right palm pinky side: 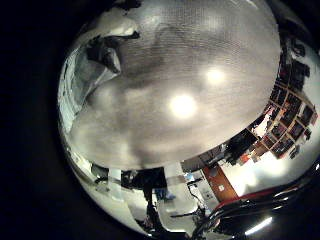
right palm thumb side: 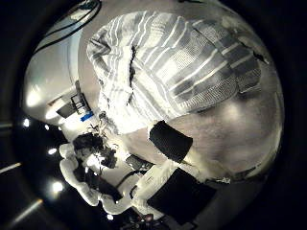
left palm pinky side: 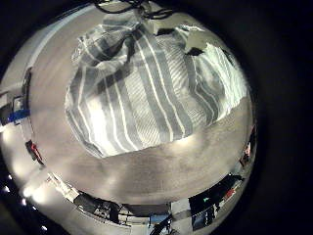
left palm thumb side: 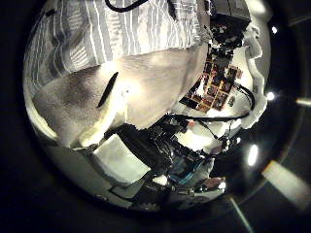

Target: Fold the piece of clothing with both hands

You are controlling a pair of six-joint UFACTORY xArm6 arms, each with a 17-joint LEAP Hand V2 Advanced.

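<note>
A striped piece of clothing [left palm pinky side: 147, 88] lies bunched and creased on the table [left palm pinky side: 147, 162]. The left little finger side palm view sees it whole from above, so the left hand is well over it. A pale part of a hand [left palm pinky side: 196, 39] shows over the cloth's far edge. The left thumb side palm view shows the cloth's edge [left palm thumb side: 107, 34] and bare table [left palm thumb side: 146, 83]. In the right thumb side palm view the clothing [right palm thumb side: 173, 62] lies on the table, and one straight finger [right palm thumb side: 171, 142] of my right hand hangs beside it without touching it. The right little finger side palm view shows mostly table [right palm pinky side: 180, 90], with the cloth [right palm pinky side: 90, 65] at its edge.
A robot arm [right palm thumb side: 96, 182] stands beyond the table in the right thumb side palm view. Shelves [left palm thumb side: 219, 83] and room clutter lie past the table's edge. Bare table surrounds the clothing.
</note>
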